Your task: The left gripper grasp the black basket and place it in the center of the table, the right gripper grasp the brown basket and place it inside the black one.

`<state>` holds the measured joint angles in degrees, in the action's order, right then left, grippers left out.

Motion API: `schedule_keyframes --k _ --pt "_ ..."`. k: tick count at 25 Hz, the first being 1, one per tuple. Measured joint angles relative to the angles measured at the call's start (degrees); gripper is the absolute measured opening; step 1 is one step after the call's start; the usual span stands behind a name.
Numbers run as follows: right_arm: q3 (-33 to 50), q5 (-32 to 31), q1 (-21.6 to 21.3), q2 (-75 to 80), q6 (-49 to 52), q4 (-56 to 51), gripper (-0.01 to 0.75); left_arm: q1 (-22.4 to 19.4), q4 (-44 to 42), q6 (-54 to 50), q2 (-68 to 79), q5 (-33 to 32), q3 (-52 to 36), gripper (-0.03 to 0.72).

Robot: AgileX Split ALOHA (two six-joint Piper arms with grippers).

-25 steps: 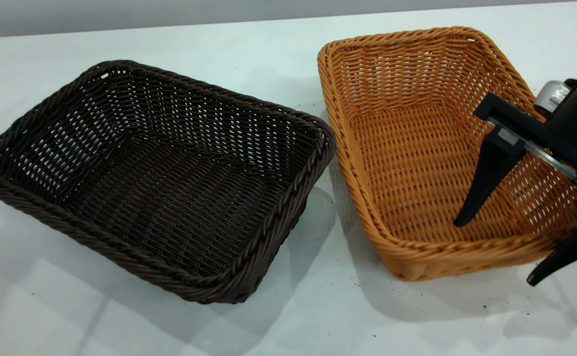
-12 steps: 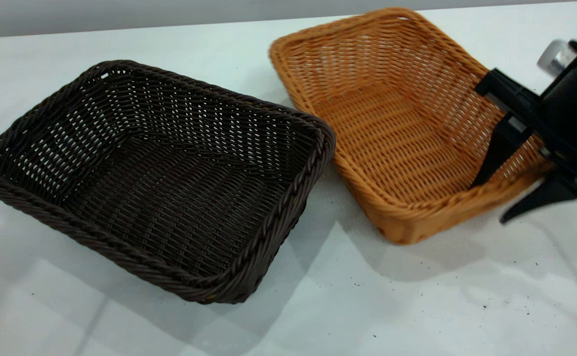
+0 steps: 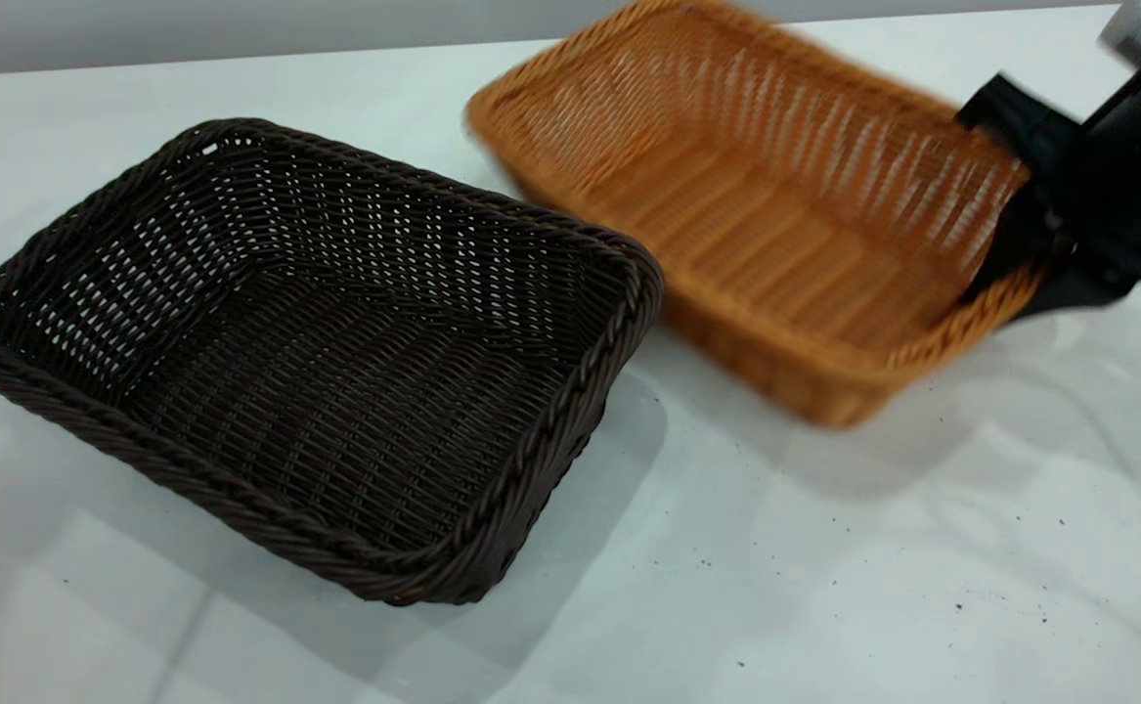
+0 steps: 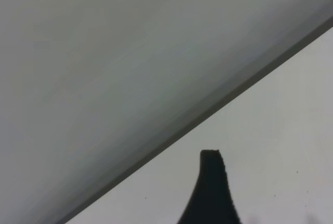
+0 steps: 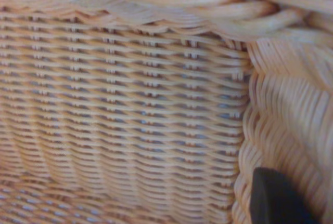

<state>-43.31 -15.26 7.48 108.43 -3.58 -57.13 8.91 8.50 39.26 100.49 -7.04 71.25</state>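
Observation:
The black basket (image 3: 316, 362) rests flat on the white table (image 3: 824, 587), left of centre. The brown basket (image 3: 756, 215) is lifted and tilted to its right, its long left side close to the black basket's right rim. My right gripper (image 3: 998, 301) is shut on the brown basket's right-end rim, one finger inside the wall and one outside. In the right wrist view the orange weave (image 5: 130, 104) fills the frame, with one black fingertip (image 5: 276, 198) against it. My left gripper is out of the exterior view; its wrist view shows one black finger (image 4: 210, 193) over bare table.
The table's far edge meets a grey wall (image 3: 238, 29) behind the baskets. Bare tabletop with dark specks lies in front of both baskets. The left wrist view shows the table edge (image 4: 208, 115) and grey wall.
My right gripper closed on the brown basket's right rim and lifted it. The basket has risen, tilted and swung left toward the black basket. The black basket has not moved.

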Motion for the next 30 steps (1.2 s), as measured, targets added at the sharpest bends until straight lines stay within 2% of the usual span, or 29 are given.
schedule_keyframes --k 7,10,15,19,23,26,30 --pt "-3.91 13.30 0.00 0.06 -7.13 -2.27 0.107 0.00 0.17 -0.16 0.00 0.00 0.00 0.499" --pt "-8.57 13.31 -0.05 0.06 -12.88 -2.33 0.106 0.00 0.17 -0.16 0.00 -0.26 0.00 0.499" --pt "-16.09 4.47 -1.06 0.00 -21.88 -1.73 0.106 0.48 -0.24 0.83 0.00 -5.36 0.00 0.499" --pt "-21.45 -3.17 -3.61 -0.05 -22.56 -0.63 0.106 2.03 -0.22 5.48 -0.56 -11.83 0.00 0.499" --pt "-25.88 -14.00 -6.81 -0.05 -18.48 5.67 0.106 5.11 -0.22 11.60 -1.83 -18.53 0.00 0.499" --pt "-29.73 -19.61 -9.52 -0.05 -12.63 12.30 0.106 7.98 -0.22 16.06 -2.10 -23.88 0.00 0.499" --pt "-35.24 -29.97 -11.59 -0.05 -3.78 25.39 0.106 11.59 -0.34 22.27 -2.10 -32.35 0.00 0.499"
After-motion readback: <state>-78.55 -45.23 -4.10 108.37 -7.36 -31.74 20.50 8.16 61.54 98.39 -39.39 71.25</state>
